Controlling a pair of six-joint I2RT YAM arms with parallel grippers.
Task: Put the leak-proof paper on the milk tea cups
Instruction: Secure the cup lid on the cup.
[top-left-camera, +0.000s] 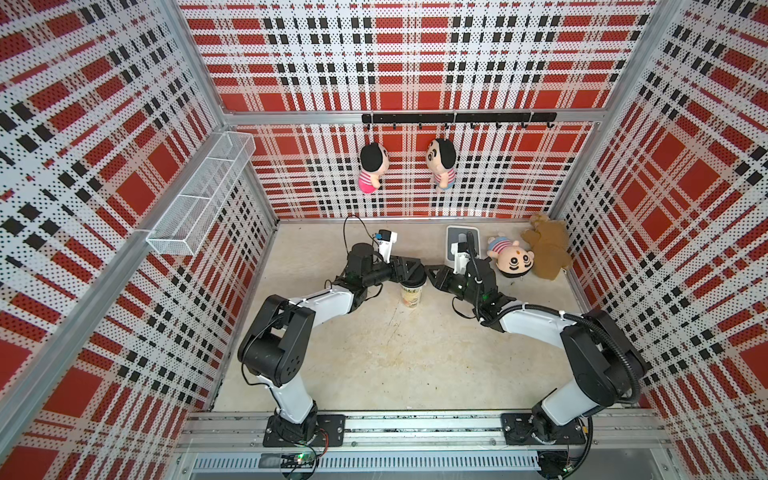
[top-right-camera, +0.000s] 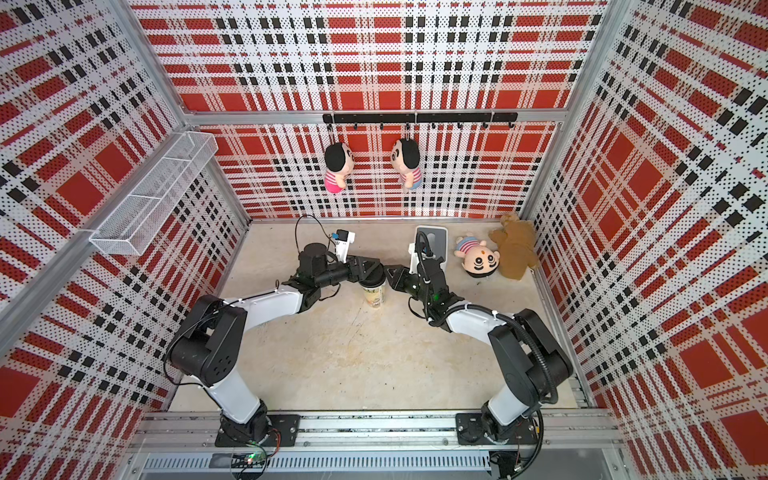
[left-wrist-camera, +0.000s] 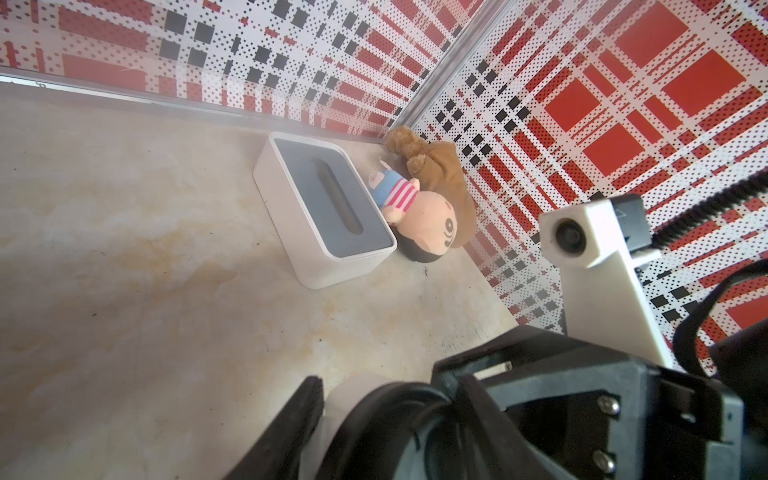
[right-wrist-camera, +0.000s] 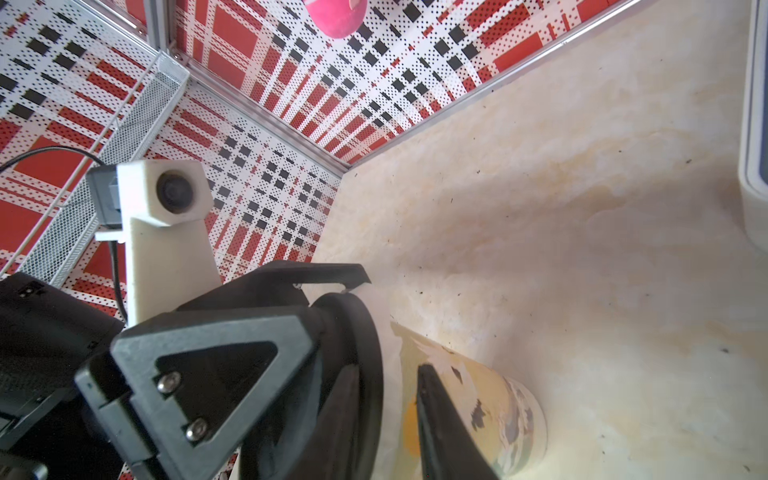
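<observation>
Hanging on the left wall, a white wire-mesh basket (top-left-camera: 199, 195) is sitting well apart from everything on the floor. Two plush dolls (top-left-camera: 372, 168) are dangling from a black hook rail (top-left-camera: 457, 118) on the back wall. On the mottled beige floor (top-left-camera: 395, 353), the left gripper (top-left-camera: 409, 268) is reaching over the milk tea cup (top-left-camera: 412, 294) and pinching a black round lid (right-wrist-camera: 353, 365) that is covering the cup's mouth. The leak-proof paper (right-wrist-camera: 384, 332) is lying between lid and rim, showing as a thin, white, slightly translucent fringe drooping over the wall. The cup is standing upright near the floor's middle, tall and tapering, its paper wall printed beige and yellow. The right gripper (top-left-camera: 432, 276) is sitting just beside the lid's edge; one dark finger (right-wrist-camera: 440, 424) is crossing the cup's wall, but whether its claw is spread or pressed together cannot be told. Further right, a white box with a grey slotted top (left-wrist-camera: 328, 208) is partly hidden behind the right arm, with a striped doll (left-wrist-camera: 415, 216) and a brown plush (left-wrist-camera: 436, 174) lying just beside it.
</observation>
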